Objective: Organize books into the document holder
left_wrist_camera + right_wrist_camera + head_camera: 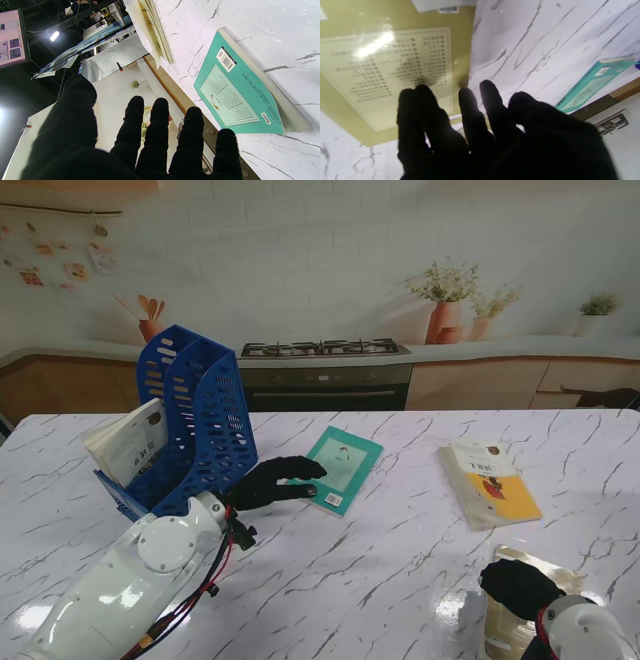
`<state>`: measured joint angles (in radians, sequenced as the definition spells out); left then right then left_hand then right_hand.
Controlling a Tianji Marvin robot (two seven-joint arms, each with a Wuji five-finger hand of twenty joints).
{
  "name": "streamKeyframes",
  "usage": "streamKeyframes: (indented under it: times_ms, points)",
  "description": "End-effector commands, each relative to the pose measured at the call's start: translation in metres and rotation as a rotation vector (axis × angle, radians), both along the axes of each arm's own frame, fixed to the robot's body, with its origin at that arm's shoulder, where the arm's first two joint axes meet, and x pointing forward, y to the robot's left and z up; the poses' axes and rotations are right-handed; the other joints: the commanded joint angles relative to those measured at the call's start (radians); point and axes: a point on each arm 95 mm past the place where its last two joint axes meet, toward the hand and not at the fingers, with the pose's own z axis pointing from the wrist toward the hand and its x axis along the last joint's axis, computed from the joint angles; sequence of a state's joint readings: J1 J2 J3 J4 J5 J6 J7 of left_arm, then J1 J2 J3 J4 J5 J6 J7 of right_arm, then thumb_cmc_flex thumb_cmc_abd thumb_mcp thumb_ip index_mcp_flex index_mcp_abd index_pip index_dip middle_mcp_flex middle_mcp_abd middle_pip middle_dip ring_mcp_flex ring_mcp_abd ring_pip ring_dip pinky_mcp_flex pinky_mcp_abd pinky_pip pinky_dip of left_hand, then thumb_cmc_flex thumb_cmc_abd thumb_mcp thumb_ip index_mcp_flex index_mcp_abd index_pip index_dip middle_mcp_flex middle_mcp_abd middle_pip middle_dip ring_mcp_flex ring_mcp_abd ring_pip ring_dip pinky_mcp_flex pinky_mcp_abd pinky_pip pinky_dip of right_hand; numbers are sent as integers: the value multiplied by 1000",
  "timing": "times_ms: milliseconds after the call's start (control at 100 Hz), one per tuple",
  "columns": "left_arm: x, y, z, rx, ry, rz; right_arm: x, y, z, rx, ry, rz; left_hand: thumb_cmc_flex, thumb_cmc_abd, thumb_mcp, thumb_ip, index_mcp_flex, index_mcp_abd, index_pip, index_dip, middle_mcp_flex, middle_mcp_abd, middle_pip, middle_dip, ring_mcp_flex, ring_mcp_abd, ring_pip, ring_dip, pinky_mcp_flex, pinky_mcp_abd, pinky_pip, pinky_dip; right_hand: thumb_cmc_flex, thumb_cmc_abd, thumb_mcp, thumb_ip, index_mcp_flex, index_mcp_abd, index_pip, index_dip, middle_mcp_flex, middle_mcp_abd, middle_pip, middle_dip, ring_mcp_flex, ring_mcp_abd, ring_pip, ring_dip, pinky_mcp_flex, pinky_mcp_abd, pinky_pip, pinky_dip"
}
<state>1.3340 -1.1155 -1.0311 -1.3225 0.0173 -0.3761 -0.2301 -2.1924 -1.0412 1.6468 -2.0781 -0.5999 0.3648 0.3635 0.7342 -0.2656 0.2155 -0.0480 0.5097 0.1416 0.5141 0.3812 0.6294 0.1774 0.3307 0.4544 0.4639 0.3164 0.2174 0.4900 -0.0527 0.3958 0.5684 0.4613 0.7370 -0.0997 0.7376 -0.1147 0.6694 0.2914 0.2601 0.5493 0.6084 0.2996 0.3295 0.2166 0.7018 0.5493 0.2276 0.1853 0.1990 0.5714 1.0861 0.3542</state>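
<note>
The marble table fills the lower half of the stand view. At left centre of that frame stands the blue document holder, upright, with one pale book already leaning in its left compartment; the right compartment appears vacant.

The teal book lies flat at frame centre, back cover up, just right of the holder. The yellow-and-white book lies flat at right centre, well apart from it. An olive booklet sits at the lower right corner.

The left hand is unclenched and holds nothing, its fingers spread, fingertips at the near-left edge of the teal book. Contact cannot be confirmed.

The right hand hovers over the olive booklet with fingers loosely curled. It grips nothing.

Recommendation: the flat book offers no purchase from above. Pry under its near edge, pinch with the thumb opposed, then tilt it upright before entering the vacant slot.
</note>
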Motion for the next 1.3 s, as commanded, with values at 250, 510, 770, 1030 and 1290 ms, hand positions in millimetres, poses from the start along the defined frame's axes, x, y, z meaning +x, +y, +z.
streamKeyframes:
  times_ms: [250,510,770,1030,1290]
  points:
    - [-4,-5,-1,-25,3,-5,-11,7,-49,37,67,-52,35,12,25,15,17,12,27,11,42,-15,31,14,43,-14,63,22,5,-46,-5,31,44,-181,167,-46,54,-29,373,-160,201,-25,104,39,190,-339,40,8,163,-208,90,15]
    - [-3,-9,0,-37,-5,-5,-12,3,-51,-59,-1,-95,38,5,48,13,16,21,39,9,40,-4,44,16,51,-30,85,34,13,-94,52,31,132,-418,198,-127,128,-144,674,-89,450,-107,241,157,403,-413,304,201,334,-130,238,87]
    - [-2,-8,-1,-51,-11,6,-3,10,-64,11,-20,-117,40,-7,76,12,21,27,48,7,43,-1,57,17,55,-29,102,40,13,-148,96,15,160,-518,262,-129,184,-212,728,48,539,-140,288,283,511,-479,408,287,505,-118,262,104]
    - [-3,-5,-2,-54,-3,16,21,23,-64,87,-71,-43,35,-9,92,10,22,29,51,4,43,1,59,15,50,-27,104,38,3,-159,100,-8,163,-531,269,-131,198,-219,727,52,552,-141,279,294,524,-475,398,291,512,-120,257,111]
    - [-3,-4,-2,-53,-4,18,27,33,-38,90,-189,-21,27,-9,100,8,25,24,55,3,48,-2,60,15,53,-30,106,38,-1,-135,106,-20,75,-530,270,-148,197,-302,705,27,557,-186,257,286,522,-479,399,302,476,-98,301,154]
